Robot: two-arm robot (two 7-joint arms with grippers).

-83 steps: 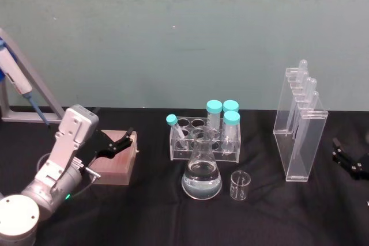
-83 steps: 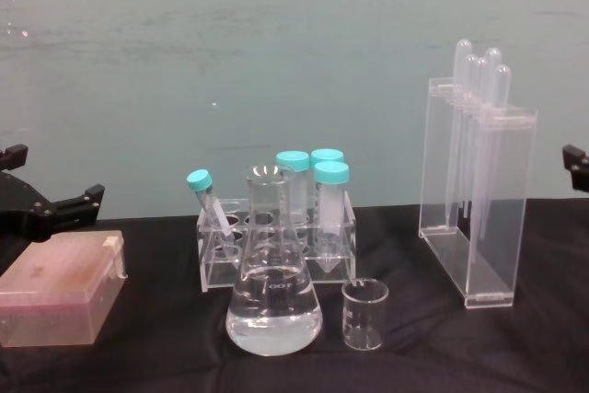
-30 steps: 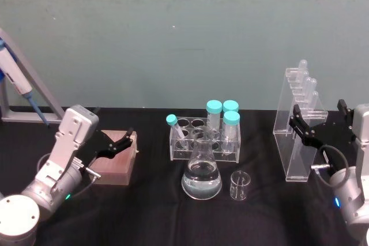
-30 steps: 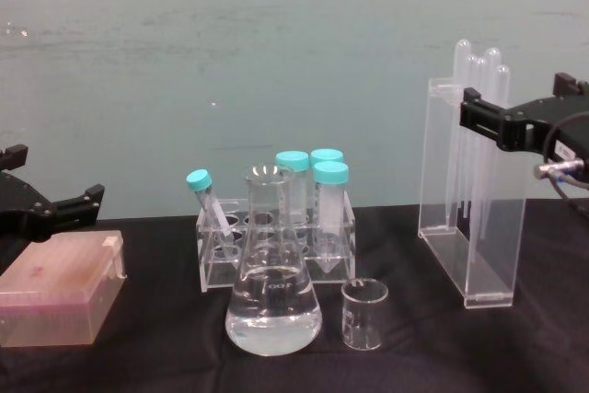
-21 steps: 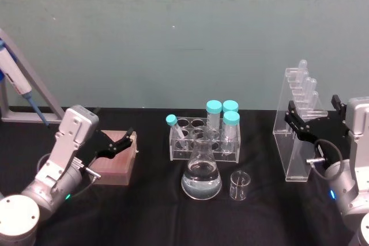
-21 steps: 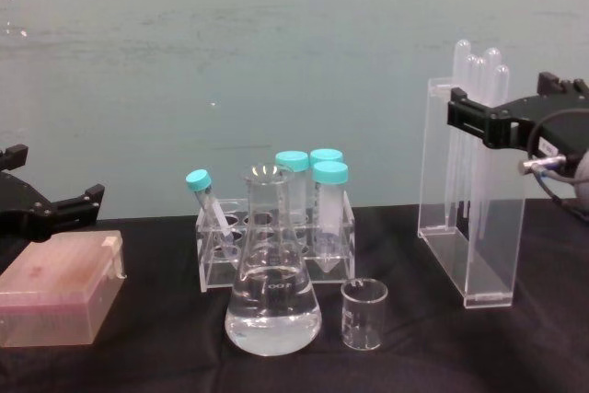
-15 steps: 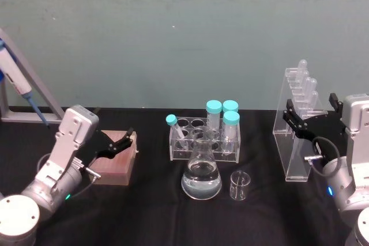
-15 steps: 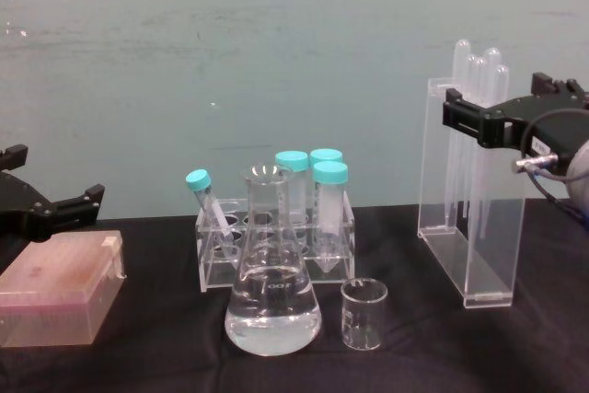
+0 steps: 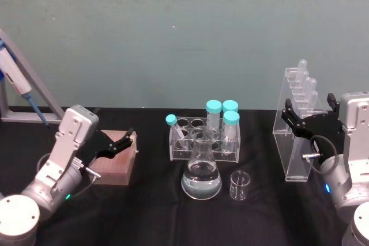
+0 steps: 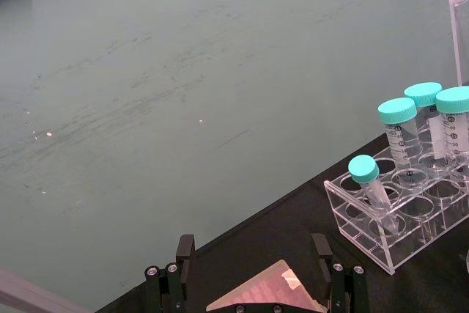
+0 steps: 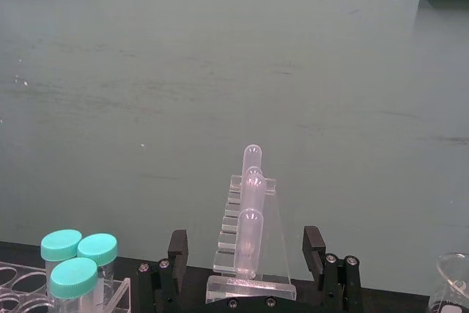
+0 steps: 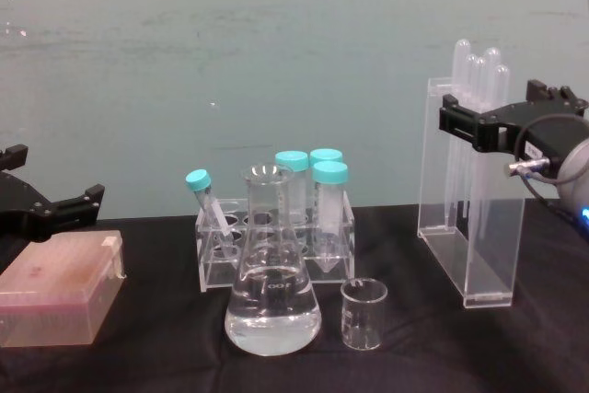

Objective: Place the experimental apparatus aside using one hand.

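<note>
The black-covered table (image 9: 144, 217) runs out of the head view on the left, right and front, so only its back edge can be seen.

The tall clear acrylic pipette stand (image 9: 300, 148) stands upright towards the table's right edge. Its clear walls are hard to trace against the dark cloth.

The right gripper (image 9: 309, 112) is at the stand's upper part with its two black fingers spread wide. In the right wrist view the gripper (image 11: 245, 243) has one finger on each side of the stand (image 11: 249, 269), with a gap showing on both sides. The gripper's body hides the stand's foot there.

The left gripper (image 9: 115, 144) is near the table's left edge, its fingers also spread, just above a pink box (image 9: 118, 162). It does not touch the box.

A clear tube rack (image 9: 183, 148) sits mid-table towards the back edge and holds four teal-capped tubes (image 9: 214, 108), one of them leaning.

In front of the rack, the conical flask (image 9: 202, 177) holds clear liquid and covers part of the rack.

The small empty beaker (image 9: 240, 186) stands just beside the flask on its right, apart from it.

The plastic pipettes (image 12: 479, 71) rise from the top of the stand. The acrylic blurs their lower stems.
</note>
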